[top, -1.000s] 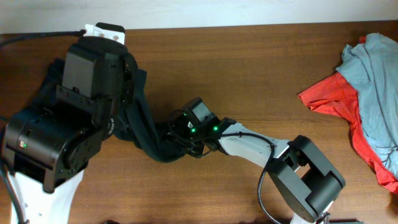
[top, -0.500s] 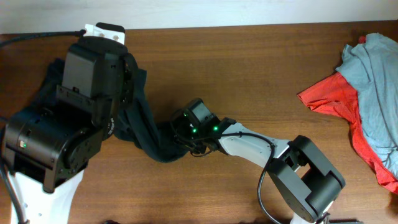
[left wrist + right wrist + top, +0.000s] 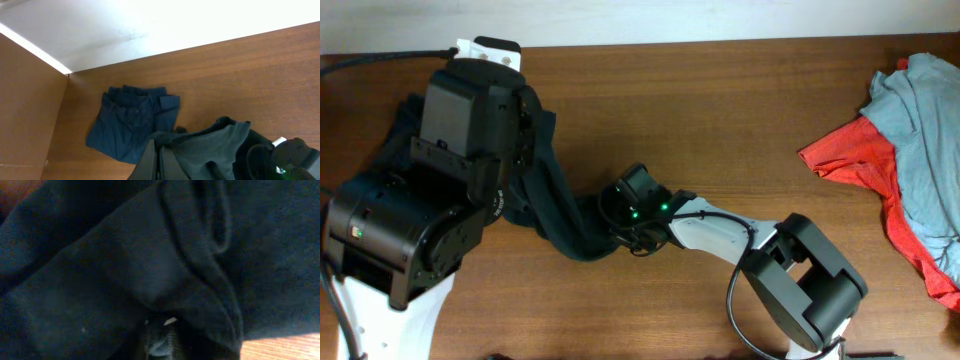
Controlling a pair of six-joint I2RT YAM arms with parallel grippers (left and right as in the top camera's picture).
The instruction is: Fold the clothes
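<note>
Shifts the right gripper [image 3: 612, 222] slightly down-right at overhead centre, deeper into the dark T-shirt [image 3: 552, 195]. Nearly shut and closing: cloth fills the right wrist view. Pinches the shirt's upper end with the left gripper [image 3: 159, 161], stringing it diagonally from upper left to centre. Should handle light, limp, slumping; best taken at hem or shoulder seams. Reaches in low from lower right; points down steeply at left.

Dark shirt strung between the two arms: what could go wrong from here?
The dark shirt hangs in loose folds, so it may fold creased. It fills the right wrist view, so a slipping hold there might go unseen. It hangs close to the folded navy garment and could drag over it.
</note>
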